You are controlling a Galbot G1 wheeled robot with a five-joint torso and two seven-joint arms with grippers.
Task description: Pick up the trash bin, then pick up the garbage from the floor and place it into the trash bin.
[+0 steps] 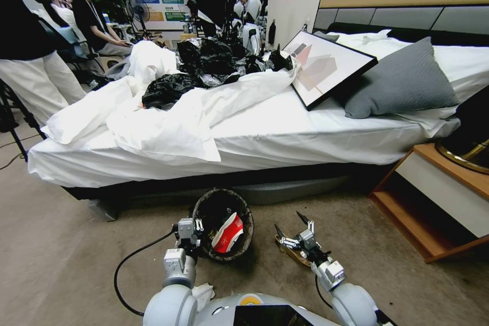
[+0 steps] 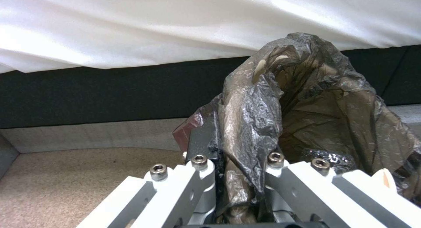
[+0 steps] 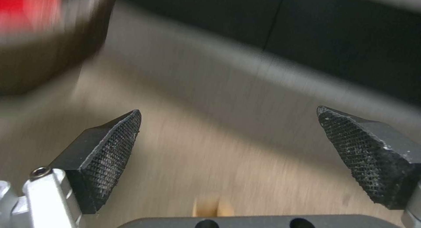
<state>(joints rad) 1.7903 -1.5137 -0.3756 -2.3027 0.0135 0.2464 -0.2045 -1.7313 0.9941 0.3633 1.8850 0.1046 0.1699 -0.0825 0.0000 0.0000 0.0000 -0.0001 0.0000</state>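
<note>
- Trash bin [image 1: 204, 211]: round, lined with a crinkled black bag folded over the rim; on the carpet just in front of the bed, tilted so its mouth faces up toward the head camera.
- Bin contents: some other rubbish and a red-and-white packet [image 1: 228, 233] lying against the inner wall on the robot's right side.
- Left gripper [image 1: 189, 228]: at the bin's left rim, jaws pinched on the rim and liner; in the left wrist view the black bag [image 2: 281, 123] bunches up between the fingers [image 2: 199, 141].
- Right gripper [image 1: 291, 223]: low over the carpet, just right of the bin and apart from it; jaws spread wide, nothing between the pads [image 3: 110, 152].
- Brown flat item [image 1: 291, 253]: on the floor directly under the right gripper; cannot tell what it is.
- White crumpled tissue [image 1: 202, 294]: on the carpet close to the robot's base, beside the left arm.
- Bed [image 1: 285, 137]: white sheets, heaped black bags on top, a framed picture [image 1: 326, 67] leaning against a grey pillow [image 1: 400, 84].
- Wooden nightstand [image 1: 438, 198]: to the right of the bed.
</note>
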